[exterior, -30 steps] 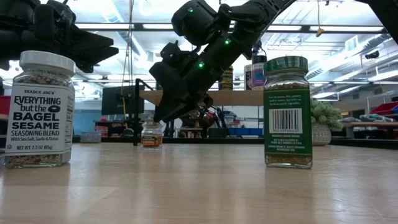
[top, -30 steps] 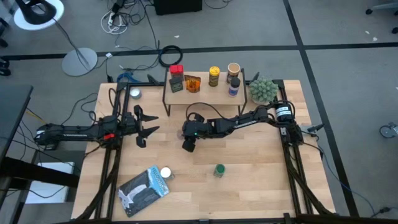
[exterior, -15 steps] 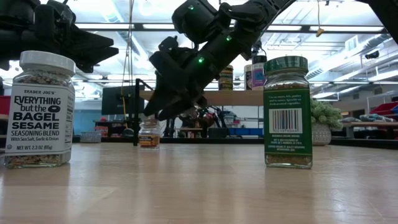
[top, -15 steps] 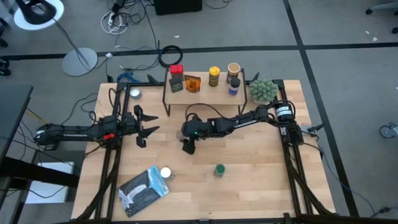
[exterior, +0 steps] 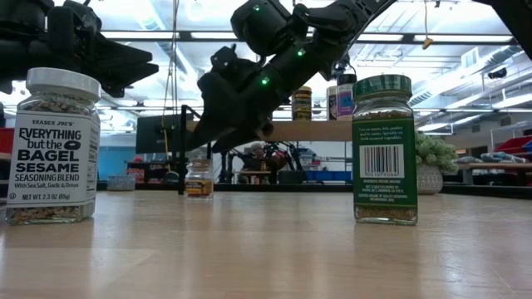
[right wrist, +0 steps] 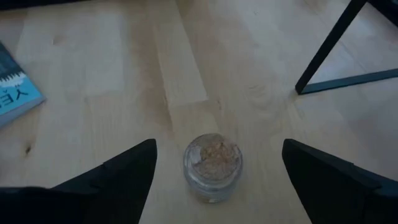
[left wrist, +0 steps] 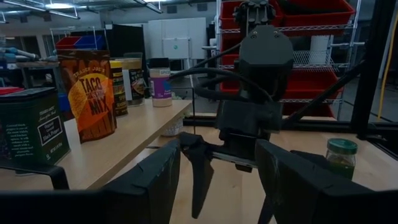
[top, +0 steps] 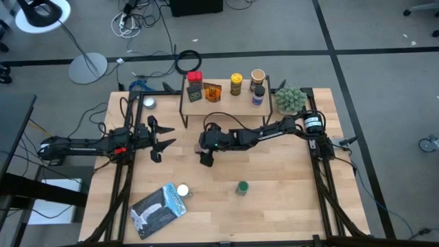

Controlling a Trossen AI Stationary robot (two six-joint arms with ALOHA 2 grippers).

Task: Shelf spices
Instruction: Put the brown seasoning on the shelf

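I see five spices on the shelf [top: 226, 104] at twelve o'clock: a dark tin [top: 194, 90], orange packet [top: 212, 92], three jars. On the table, a white-capped jar [top: 182, 191] at seven, a green-lidded jar [top: 241, 186] upright at six.

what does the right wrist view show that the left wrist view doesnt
Only the right wrist view: a small clear jar with tan contents standing on the table between the open right gripper fingers, and a corner of the blue packet. Only the left wrist view: the taco mix packet on the shelf, and the green-lidded jar. Both: the wooden tabletop.
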